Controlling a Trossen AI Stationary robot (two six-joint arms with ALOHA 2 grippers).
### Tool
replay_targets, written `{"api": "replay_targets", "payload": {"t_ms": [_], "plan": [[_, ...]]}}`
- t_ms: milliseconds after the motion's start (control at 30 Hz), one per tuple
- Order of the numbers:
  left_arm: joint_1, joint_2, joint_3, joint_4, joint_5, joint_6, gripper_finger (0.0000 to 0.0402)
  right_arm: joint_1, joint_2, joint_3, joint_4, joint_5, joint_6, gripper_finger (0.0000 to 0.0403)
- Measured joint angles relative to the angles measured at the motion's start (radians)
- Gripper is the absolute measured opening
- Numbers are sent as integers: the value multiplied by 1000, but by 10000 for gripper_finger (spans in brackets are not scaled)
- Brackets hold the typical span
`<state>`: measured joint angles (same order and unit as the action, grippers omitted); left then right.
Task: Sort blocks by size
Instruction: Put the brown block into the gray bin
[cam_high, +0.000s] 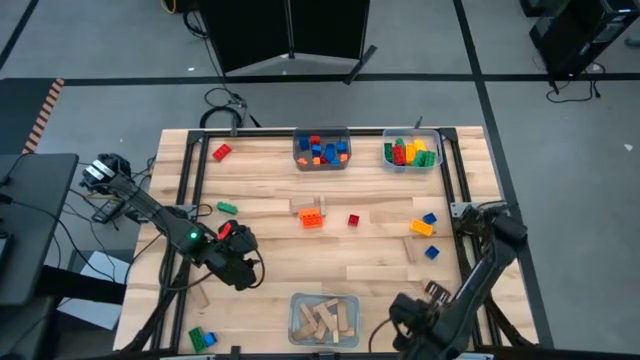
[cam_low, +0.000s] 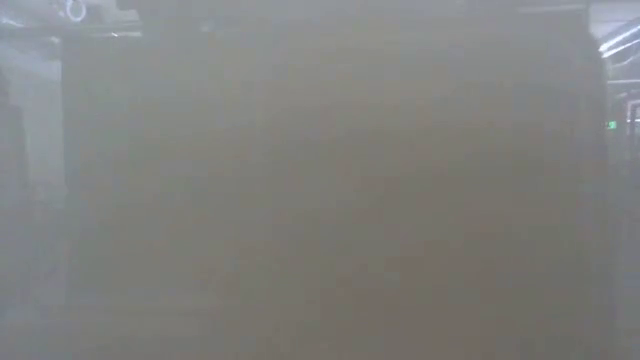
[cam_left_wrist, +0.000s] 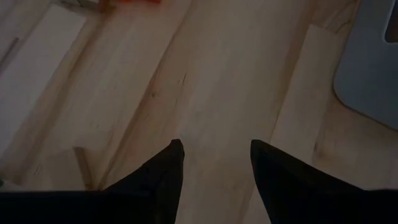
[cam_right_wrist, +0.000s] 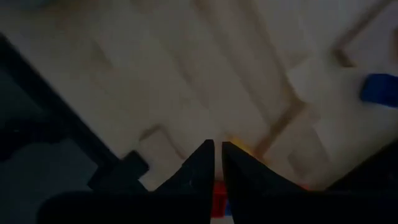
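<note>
The left gripper (cam_high: 243, 275) hangs low over the bare wooden table (cam_high: 380, 250) with its fingers (cam_left_wrist: 165, 171) apart and nothing between them; a green brick (cam_high: 227, 208) lies just beyond it toward the far edge, and a green and blue pair (cam_high: 202, 339) sits near the front edge behind it. The right gripper (cam_high: 408, 318) is moving above the front right of the table, its fingers (cam_right_wrist: 202, 163) drawn almost together with only a thin slit between; whether the bit of red and yellow showing under the tips is gripped cannot be told. Between the two grippers, at the front edge, a clear bin (cam_high: 324, 320) holds tan wooden blocks. Well ahead of both, an orange brick (cam_high: 312, 219) and a small red brick (cam_high: 353, 221) lie mid-table, with blue bricks (cam_high: 428, 222) ahead of the right gripper. At the far edge stand a bin of blue and orange bricks (cam_high: 321, 150) and a bin of green, yellow and red bricks (cam_high: 411, 152), with a lone red brick (cam_high: 221, 152) off to their left.
</note>
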<state>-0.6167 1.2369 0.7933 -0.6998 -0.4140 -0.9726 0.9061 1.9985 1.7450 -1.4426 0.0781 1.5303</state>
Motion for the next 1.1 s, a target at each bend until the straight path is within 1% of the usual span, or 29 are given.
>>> {"api": "replay_targets", "payload": {"t_ms": [133, 200, 333, 500, 633, 767, 933, 1100], "plan": [[0, 0, 0, 1, 3, -1, 192, 11, 33, 2, 26, -40, 24, 64], [0, 0, 0, 3, 12, -2, 192, 11, 38, 0, 72, -51, 35, 79], [0, 0, 0, 18, 16, -2, 192, 15, 46, 0, 140, -50, 17, 123], [0, 1, 0, 47, 21, -2, 192, 20, 62, 0, 185, -49, 5, 185], [0, 1, 0, 80, 23, -3, 192, 29, 107, -1, 263, -64, -120, 228], [0, 1, 0, 126, 25, -3, 192, 29, 149, -2, 245, -97, -204, 264], [0, 1, 0, 165, 27, -3, 192, 28, 170, -17, 220, -114, -268, 292], [0, 1, 0, 199, 27, -3, 192, 37, 171, -71, 227, -167, -293, 296]]}}
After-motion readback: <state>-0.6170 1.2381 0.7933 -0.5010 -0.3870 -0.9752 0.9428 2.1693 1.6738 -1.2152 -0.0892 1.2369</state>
